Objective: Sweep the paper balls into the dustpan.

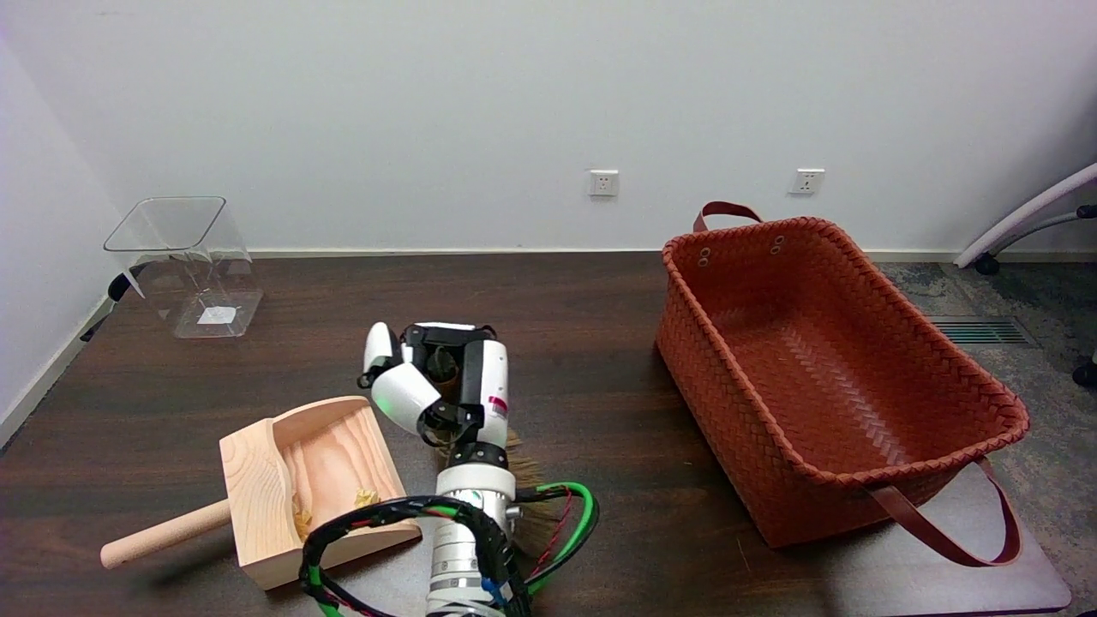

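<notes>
A light wooden dustpan (pixel 257 480) lies at the table's near left, its round handle pointing left. Two small yellowish paper balls (pixel 367 497) sit inside it, one near the mouth and one by the back wall. My right hand (pixel 437 377) hovers just right of the dustpan's mouth and grips the dark handle of a small brush (pixel 523 480). The brush's brown bristles show below the wrist, mostly hidden by the arm.
A large red-brown woven basket (pixel 943 454) with strap handles fills the right of the table. A clear plastic bin (pixel 184 266) stands at the far left. Green and black cables (pixel 566 531) loop around the forearm near the front edge.
</notes>
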Motion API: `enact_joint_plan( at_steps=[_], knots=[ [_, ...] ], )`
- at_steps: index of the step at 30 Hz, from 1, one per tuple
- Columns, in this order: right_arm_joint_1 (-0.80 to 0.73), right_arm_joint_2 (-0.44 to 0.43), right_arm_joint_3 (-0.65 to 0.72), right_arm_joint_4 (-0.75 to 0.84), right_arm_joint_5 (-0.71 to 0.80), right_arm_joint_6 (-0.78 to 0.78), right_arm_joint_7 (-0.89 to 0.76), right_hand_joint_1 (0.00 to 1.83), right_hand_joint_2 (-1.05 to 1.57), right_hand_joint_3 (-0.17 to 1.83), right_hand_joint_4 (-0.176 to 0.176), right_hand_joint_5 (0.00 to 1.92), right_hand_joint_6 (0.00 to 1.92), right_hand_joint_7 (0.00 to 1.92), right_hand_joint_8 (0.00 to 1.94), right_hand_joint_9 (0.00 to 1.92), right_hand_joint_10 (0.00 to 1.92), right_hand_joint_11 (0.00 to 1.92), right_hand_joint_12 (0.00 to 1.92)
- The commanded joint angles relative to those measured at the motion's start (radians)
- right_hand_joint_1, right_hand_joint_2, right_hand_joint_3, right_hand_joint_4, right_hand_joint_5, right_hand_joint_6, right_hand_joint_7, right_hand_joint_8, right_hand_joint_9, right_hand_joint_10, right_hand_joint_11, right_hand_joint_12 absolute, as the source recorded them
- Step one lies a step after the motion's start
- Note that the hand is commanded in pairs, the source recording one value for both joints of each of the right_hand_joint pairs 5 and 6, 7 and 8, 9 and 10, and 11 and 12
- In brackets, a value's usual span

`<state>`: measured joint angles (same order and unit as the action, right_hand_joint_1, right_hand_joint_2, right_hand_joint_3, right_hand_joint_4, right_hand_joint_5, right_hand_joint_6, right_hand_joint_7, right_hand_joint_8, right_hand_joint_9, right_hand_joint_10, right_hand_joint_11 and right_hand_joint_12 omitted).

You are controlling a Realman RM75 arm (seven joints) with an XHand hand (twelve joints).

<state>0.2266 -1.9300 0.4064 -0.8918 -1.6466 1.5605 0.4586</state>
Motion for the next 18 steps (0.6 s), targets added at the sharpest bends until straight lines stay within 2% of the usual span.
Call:
enact_joint_plan(
  at_steps=[1,11,18],
  knots=[
    [0.002,0.023,-0.004,-0.107,0.038,-0.186,0.226,1.22,1.57,0.62,0.000,1.92,1.92,1.92,1.92,1.92,1.92,1.92,1.92],
    [0.009,0.074,0.011,-0.241,0.040,-0.355,0.226,1.20,1.57,0.67,0.000,1.92,1.92,1.92,1.92,1.92,1.92,1.92,1.92],
    [0.034,0.092,0.014,-0.276,0.059,-0.416,0.272,1.13,1.57,0.89,0.000,1.92,1.92,1.92,1.92,1.92,1.92,1.92,1.92]
  ],
)
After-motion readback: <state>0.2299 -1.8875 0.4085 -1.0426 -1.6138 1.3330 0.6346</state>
